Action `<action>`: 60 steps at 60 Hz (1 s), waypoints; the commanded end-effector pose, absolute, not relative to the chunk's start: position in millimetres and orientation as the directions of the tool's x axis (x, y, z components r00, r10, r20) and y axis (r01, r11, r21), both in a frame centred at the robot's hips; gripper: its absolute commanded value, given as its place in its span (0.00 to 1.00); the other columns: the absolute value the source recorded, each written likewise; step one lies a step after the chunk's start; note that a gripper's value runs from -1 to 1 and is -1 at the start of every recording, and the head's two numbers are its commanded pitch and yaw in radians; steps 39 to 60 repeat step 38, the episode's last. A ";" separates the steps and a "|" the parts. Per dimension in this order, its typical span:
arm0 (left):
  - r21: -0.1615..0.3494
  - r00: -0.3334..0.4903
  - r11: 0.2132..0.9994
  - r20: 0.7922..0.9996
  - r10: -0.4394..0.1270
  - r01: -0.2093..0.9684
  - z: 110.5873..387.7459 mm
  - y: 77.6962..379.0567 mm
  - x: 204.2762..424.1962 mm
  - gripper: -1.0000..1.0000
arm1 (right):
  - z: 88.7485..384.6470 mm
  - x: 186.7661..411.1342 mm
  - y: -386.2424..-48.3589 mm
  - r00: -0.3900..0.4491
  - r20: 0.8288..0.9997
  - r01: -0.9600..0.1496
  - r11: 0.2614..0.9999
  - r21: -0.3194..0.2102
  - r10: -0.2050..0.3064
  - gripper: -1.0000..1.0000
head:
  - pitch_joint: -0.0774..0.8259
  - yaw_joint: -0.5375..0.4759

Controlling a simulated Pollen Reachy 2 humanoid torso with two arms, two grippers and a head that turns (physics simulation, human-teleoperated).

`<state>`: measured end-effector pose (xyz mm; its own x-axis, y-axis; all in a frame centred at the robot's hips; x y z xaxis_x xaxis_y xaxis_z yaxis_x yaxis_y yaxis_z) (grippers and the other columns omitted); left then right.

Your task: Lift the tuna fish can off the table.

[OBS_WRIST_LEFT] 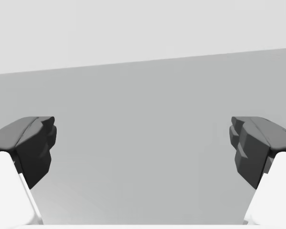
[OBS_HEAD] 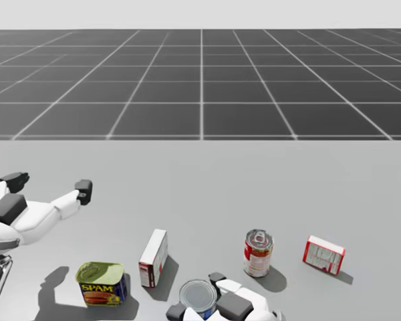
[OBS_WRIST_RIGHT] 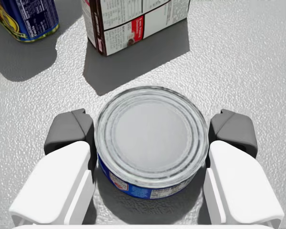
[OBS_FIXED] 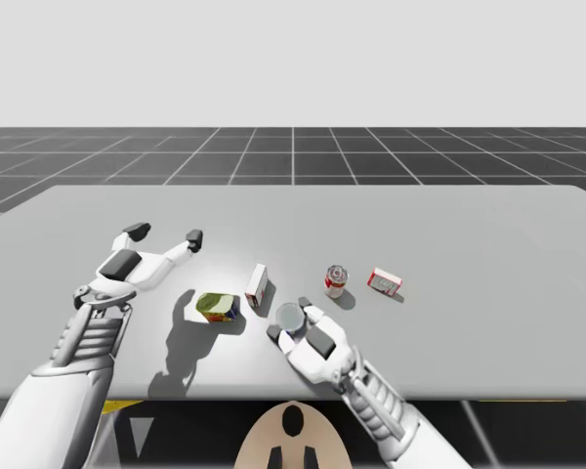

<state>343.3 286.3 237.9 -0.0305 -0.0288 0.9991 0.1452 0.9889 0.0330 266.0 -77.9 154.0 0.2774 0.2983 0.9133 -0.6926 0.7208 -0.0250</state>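
The right gripper (OBS_WRIST_RIGHT: 151, 128) is clamping the tuna can (OBS_WRIST_RIGHT: 150, 143), which is sitting on the table (OBS_WRIST_RIGHT: 248, 62) near the white box (OBS_WRIST_RIGHT: 133, 21), while the left gripper (OBS_WRIST_LEFT: 143, 148) is hovering with fingers spread wide.

— Left gripper (OBS_FIXED: 166, 234)?
— One; arm reached forward, fingers stood spread wide, nothing held
— Right gripper (OBS_WRIST_RIGHT: 151, 128)?
— One; sat low, both fingers pressed against the flat round can (OBS_WRIST_RIGHT: 151, 143)

The head view's edge is cutting off the right gripper (OBS_HEAD: 196, 295), which is hiding the can (OBS_HEAD: 199, 291) side. The right wrist view is cropping the box (OBS_WRIST_RIGHT: 133, 21) and blue tin (OBS_WRIST_RIGHT: 24, 16).
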 end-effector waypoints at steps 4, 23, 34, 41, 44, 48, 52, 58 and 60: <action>0.030 -0.027 0.988 0.999 -0.026 0.150 236.9 286.7 344.1 0.00 | 191.8 266.8 -68.9 0.234 0.951 -0.690 0.724 0.017 0.201 0.98 | 0.46 0.53; 0.023 -0.032 0.989 0.999 -0.019 0.146 239.0 288.5 344.3 0.00 | 275.3 273.8 -81.9 0.083 0.987 -0.663 0.747 -0.047 0.135 0.97 | 0.44 0.53; 0.019 -0.034 0.989 0.999 -0.014 0.144 240.0 289.0 343.9 0.00 | 331.3 273.8 -98.5 -0.026 0.996 -0.631 0.771 -0.083 0.086 0.96 | 0.42 0.53; 0.019 -0.034 0.989 0.999 -0.014 0.143 240.0 289.1 343.9 0.00 | 352.2 271.6 -106.8 -0.079 0.996 -0.604 0.793 -0.084 0.046 0.97 | 0.42 0.53; 0.019 -0.034 0.989 0.999 -0.014 0.143 240.0 289.1 343.9 0.00 | 352.2 271.6 -106.8 -0.079 0.996 -0.604 0.793 -0.084 0.046 0.97 | 0.42 0.53; 0.019 -0.034 0.989 0.999 -0.014 0.143 240.0 289.1 343.9 0.00 | 352.2 271.6 -106.8 -0.079 0.996 -0.604 0.793 -0.084 0.046 0.97 | 0.42 0.53; 0.019 -0.034 0.989 0.999 -0.014 0.143 240.0 289.1 343.9 0.00 | 352.2 271.6 -106.8 -0.079 0.996 -0.604 0.793 -0.084 0.046 0.97 | 0.42 0.53; 0.019 -0.034 0.989 0.999 -0.014 0.143 240.0 289.1 343.9 0.00 | 352.2 271.6 -106.8 -0.079 0.996 -0.604 0.793 -0.084 0.046 0.97 | 0.42 0.53; 0.019 -0.034 0.989 0.999 -0.014 0.143 240.0 289.1 343.9 0.00 | 352.2 271.6 -106.8 -0.079 0.996 -0.604 0.793 -0.084 0.046 0.97 | 0.42 0.53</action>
